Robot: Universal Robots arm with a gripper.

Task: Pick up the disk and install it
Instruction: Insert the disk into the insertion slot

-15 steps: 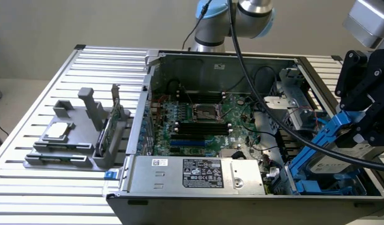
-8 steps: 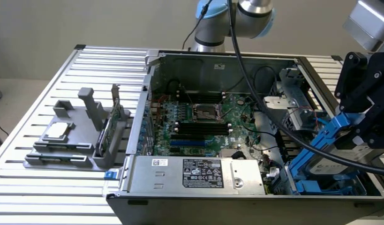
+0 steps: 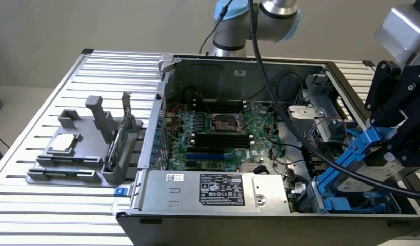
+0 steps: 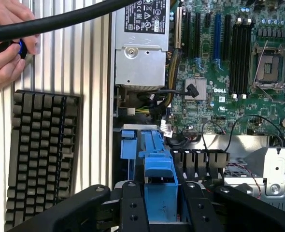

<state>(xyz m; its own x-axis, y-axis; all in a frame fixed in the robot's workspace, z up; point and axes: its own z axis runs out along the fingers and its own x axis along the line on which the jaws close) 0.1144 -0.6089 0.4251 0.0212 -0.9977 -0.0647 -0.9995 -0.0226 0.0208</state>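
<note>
I am gripping the blue-framed silver-grey hard drive [image 3: 357, 149] in my end effector [image 4: 160, 208], its long axis slanting toward the blue drive bay [image 3: 348, 207] below.

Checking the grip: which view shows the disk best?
The exterior view: the disk hangs tilted in the gripper above the computer case. In the wrist view, its blue carrier end sits between the fingers.

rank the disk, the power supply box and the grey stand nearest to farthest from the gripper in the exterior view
1. disk: held in the gripper, exterior view's right
2. power supply box: case front, middle
3. grey stand: on the table, exterior view's left
</note>
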